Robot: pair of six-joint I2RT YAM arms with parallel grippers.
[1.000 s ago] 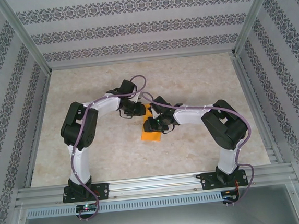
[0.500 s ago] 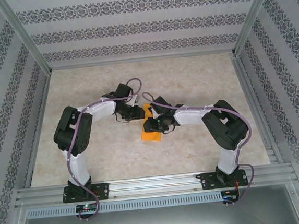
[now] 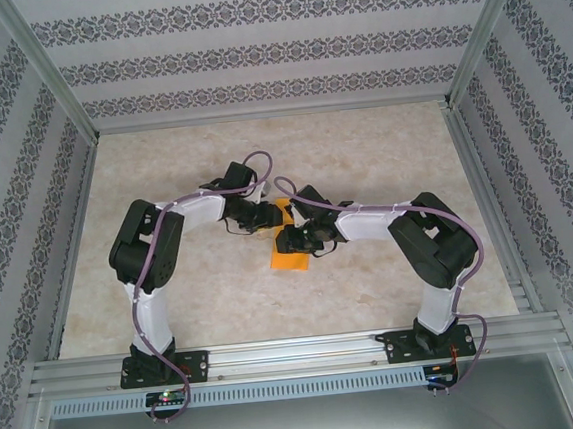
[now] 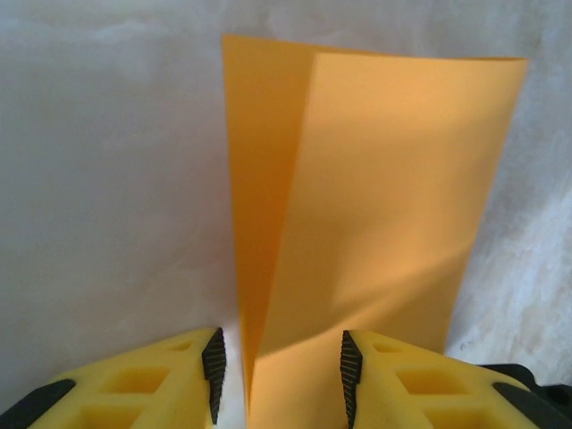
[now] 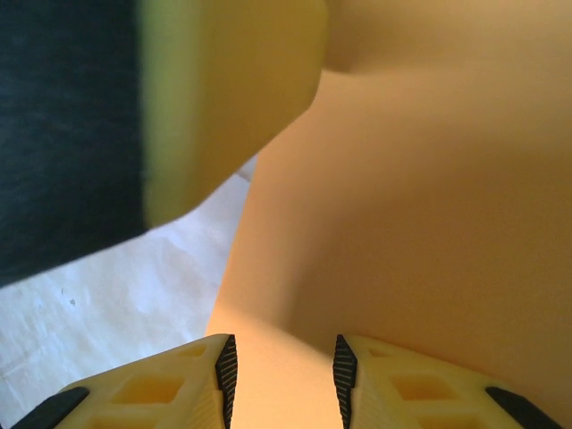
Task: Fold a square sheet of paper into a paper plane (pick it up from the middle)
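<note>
Half-folded orange sheet mid-table, both arms crowded right on it

One flap stands up off the table along a crease. The left gripper has its jaws apart with the sheet's loose edges running between them, not pinched. The right gripper is also spread, sitting low over the paper.

We find the square sheet of paper on the table, left gripper at its far end, right gripper over its middle.
</note>
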